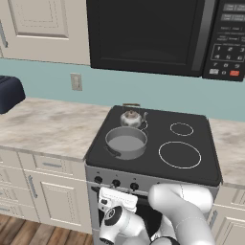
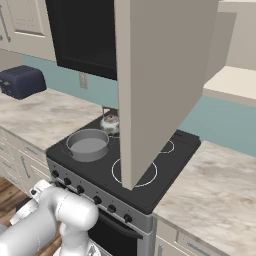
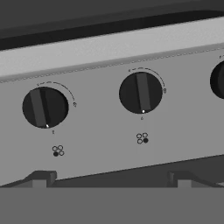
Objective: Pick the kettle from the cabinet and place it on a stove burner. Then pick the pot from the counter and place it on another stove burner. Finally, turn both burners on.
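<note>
Since the kettle (image 1: 131, 117) and pot (image 1: 126, 142) sit on burners, the released tool (image 3: 111, 177) should centre squarely on one knob (image 3: 141, 92).

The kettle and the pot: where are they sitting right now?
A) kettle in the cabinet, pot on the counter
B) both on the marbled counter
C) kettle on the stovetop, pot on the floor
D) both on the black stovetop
D: the kettle and the pot both stand on the black stovetop, kettle behind pot.

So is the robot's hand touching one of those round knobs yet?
Apart. In the hand view the gripper fingertips stand short of the stove panel, with both knobs untouched ahead.
</note>
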